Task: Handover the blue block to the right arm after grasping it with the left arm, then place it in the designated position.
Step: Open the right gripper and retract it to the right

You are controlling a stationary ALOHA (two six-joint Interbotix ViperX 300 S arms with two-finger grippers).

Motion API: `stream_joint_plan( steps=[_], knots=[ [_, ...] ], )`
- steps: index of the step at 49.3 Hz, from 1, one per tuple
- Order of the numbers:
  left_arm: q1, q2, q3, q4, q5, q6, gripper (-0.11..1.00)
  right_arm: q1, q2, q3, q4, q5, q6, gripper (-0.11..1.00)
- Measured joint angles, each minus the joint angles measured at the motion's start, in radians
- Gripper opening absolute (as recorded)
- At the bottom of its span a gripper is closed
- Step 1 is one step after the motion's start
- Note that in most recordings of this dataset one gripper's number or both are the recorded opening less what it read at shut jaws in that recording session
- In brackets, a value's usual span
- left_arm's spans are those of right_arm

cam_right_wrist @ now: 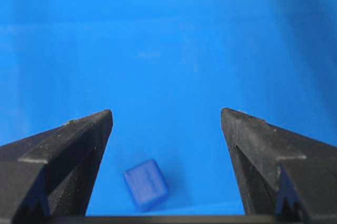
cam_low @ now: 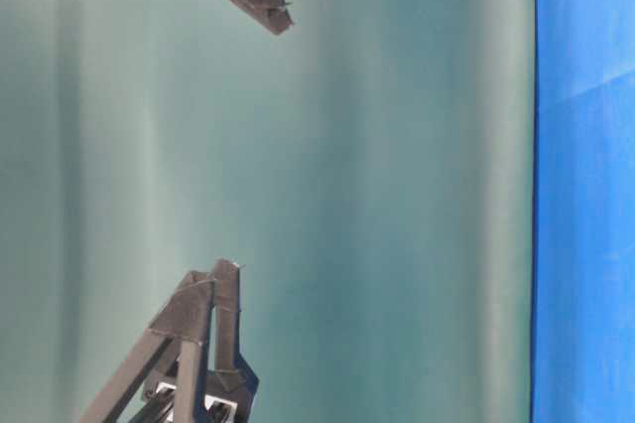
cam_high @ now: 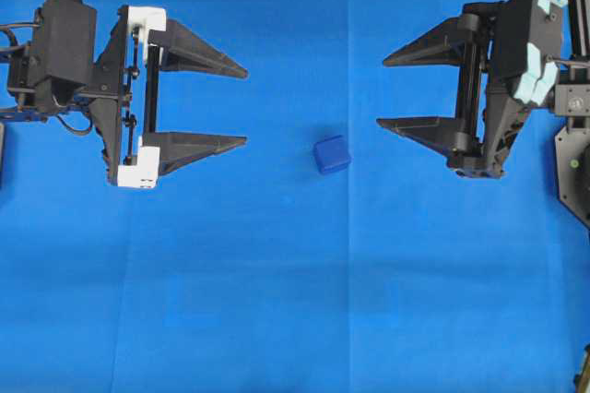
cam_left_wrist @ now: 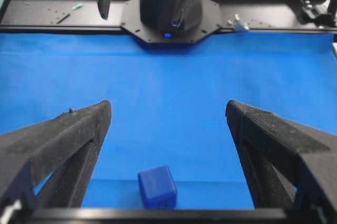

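Observation:
The blue block [cam_high: 332, 154] lies on the blue cloth between the two arms, nearer the right one. It shows low in the left wrist view [cam_left_wrist: 157, 186] and low in the right wrist view [cam_right_wrist: 146, 184]. My left gripper [cam_high: 245, 106], with white frame pieces, hangs open at the left, its tips well short of the block. My right gripper [cam_high: 382, 91], teal-rimmed, hangs open at the right, its lower fingertip a short way from the block. Neither holds anything. The table-level view shows only finger ends against a green backdrop: the left fingers [cam_low: 213, 289] and a right fingertip [cam_low: 273, 11].
The blue cloth [cam_high: 295, 301] covers the whole work surface. The right arm's black base [cam_left_wrist: 168, 11] stands at the far end on a black frame rail. A black mount [cam_high: 576, 172] sits at the right edge.

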Motion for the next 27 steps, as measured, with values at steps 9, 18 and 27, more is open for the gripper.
stream_joint_plan(
  steps=[9, 18, 27],
  knots=[
    [0.0, 0.0, 0.0, 0.0, 0.0, -0.002, 0.93, 0.0, -0.023, 0.009, -0.041, -0.077, 0.0, 0.77],
    [-0.002, -0.002, 0.0, 0.0, 0.0, -0.002, 0.93, 0.0, -0.057, 0.031, -0.086, -0.175, -0.002, 0.77],
    [-0.002, 0.0, 0.0, 0.0, 0.0, -0.003, 0.93, 0.0, -0.063, 0.055, -0.097, -0.245, -0.002, 0.77]
  ],
)
